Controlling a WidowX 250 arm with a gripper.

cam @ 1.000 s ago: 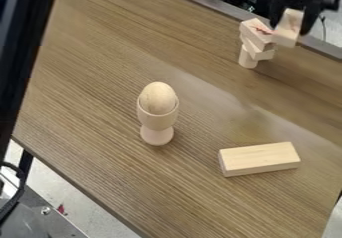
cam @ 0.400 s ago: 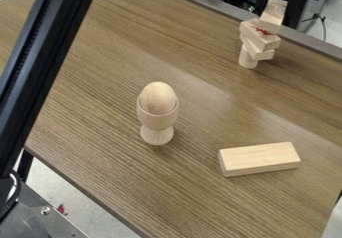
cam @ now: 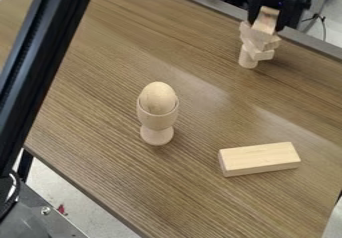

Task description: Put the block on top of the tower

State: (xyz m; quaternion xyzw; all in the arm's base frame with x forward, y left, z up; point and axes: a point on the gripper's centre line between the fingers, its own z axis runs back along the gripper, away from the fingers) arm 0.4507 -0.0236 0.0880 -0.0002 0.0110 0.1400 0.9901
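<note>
At the upper right, the black gripper (cam: 269, 20) hangs over the table's far edge, shut on a small light wooden block (cam: 266, 20). The block is tilted, its lower end over the tower's upper pieces; whether it rests on them I cannot tell. The tower (cam: 248, 57) has a round wooden piece at its foot and several wooden blocks stacked at differing angles above it. The held block partly hides the tower's top.
A wooden egg in a cup (cam: 157, 113) stands mid-table. Towards the lower right lies a long wooden block (cam: 259, 159). A black bar (cam: 43, 67) crosses the left side, and dark equipment is behind the far edge.
Over the last second the block and gripper have moved left to the tower. Since the middle frame the block sits slightly lower. The black bar at left has shifted right since the first frame.
</note>
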